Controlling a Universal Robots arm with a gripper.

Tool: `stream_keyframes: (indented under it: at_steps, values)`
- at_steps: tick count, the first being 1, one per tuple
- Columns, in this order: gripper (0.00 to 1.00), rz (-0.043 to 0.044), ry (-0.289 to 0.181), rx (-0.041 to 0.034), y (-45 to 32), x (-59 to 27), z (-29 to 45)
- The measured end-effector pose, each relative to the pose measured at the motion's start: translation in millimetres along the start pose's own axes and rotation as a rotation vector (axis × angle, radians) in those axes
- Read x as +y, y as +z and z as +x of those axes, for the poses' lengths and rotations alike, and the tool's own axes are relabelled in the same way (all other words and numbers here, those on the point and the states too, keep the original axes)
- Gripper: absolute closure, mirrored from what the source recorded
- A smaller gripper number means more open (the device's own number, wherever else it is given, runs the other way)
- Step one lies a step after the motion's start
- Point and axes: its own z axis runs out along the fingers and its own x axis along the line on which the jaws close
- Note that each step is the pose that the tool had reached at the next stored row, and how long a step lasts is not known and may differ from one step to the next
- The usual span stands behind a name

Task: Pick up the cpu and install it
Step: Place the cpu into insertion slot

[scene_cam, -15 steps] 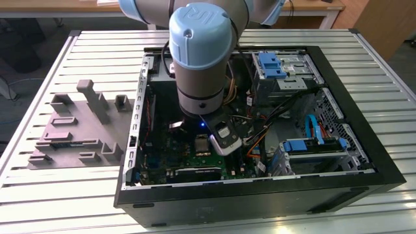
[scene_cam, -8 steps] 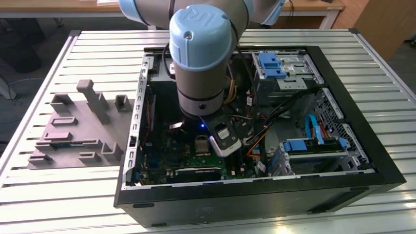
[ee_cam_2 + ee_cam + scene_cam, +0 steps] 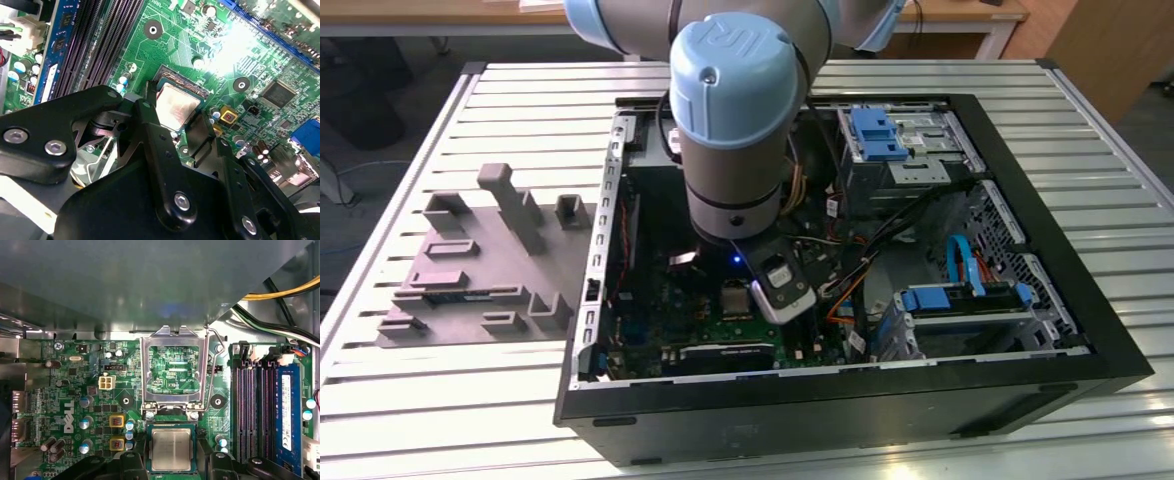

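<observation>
At the exterior view's left, well apart from the gripper (image 3: 174, 119), a grey moulded tray (image 3: 454, 300) lay on the slatted table (image 3: 400, 410). It sat just outside the wall of the open computer case (image 3: 854, 405). Further along, the arm (image 3: 734, 120) reached down into the case from above. The gripper hung low over the green motherboard (image 3: 75, 385), in the half of the case nearer the tray.

The cpu (image 3: 171, 449) lay flat with its silvery top up, directly under the gripper and in the middle of its span. It sat over the socket (image 3: 182, 81), a strip of which showed along one edge of the chip. The gripper clamped the cpu, but whether the cpu was fully seated could not be told.

Just beyond the gripper, the socket's hinged metal frame (image 3: 173, 333) stood open, with the board showing through its window. Near the gripper but apart from it ran the dark memory slots (image 3: 250, 410). A blue memory module (image 3: 286, 410) sat in the one farthest from the gripper.

Toward the exterior view's right, well apart from the gripper, two blue brackets (image 3: 874, 132) (image 3: 941, 298) sat among the drive cages, with loose cables (image 3: 907, 225) between them.
</observation>
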Motion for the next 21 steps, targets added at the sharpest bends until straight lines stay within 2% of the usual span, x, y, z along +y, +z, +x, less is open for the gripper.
stream_keyframes:
  at_steps: [14,21]
  values:
    - [0.53,-0.0001,0.012,-0.0007,3.5,-1.8,-1.1]
    - [0.53,-0.0001,0.011,-0.0015,-1.2,-1.6,-1.7]
